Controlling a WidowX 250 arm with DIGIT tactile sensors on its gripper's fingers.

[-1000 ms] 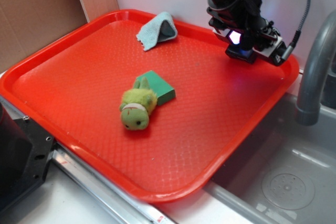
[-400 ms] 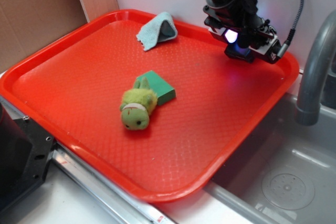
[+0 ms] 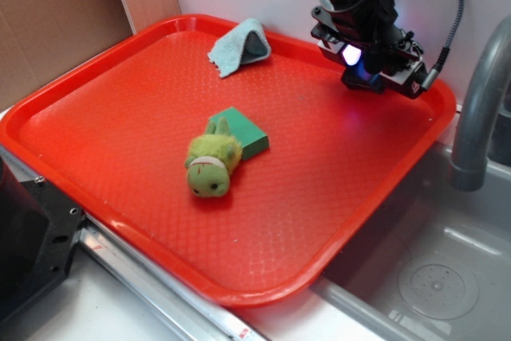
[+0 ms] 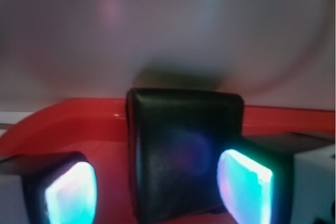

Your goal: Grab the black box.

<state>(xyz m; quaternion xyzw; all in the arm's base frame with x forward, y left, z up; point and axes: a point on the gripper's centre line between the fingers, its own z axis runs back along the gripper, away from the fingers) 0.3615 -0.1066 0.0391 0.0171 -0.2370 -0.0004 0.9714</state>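
Note:
In the wrist view the black box [image 4: 184, 150], glossy with rounded corners, stands on the red tray [image 4: 79, 124] close to its far rim. My gripper [image 4: 157, 190] is open around it. The right glowing pad [image 4: 244, 184] is at the box's side, and the left pad [image 4: 71, 192] stands a little apart from it. In the exterior view the gripper [image 3: 363, 77] is low over the tray's back right corner, its light on, and it hides most of the box.
A green flat block [image 3: 243, 133] and a yellow-green plush toy [image 3: 211, 167] lie mid-tray [image 3: 120, 117]. A crumpled light-blue cloth [image 3: 239, 45] lies at the back. A grey faucet [image 3: 479, 109] and sink [image 3: 431, 277] are to the right, and the white wall is just behind the gripper.
The gripper has shifted slightly left and toward the tray's back rim, staying low. Nothing else has moved.

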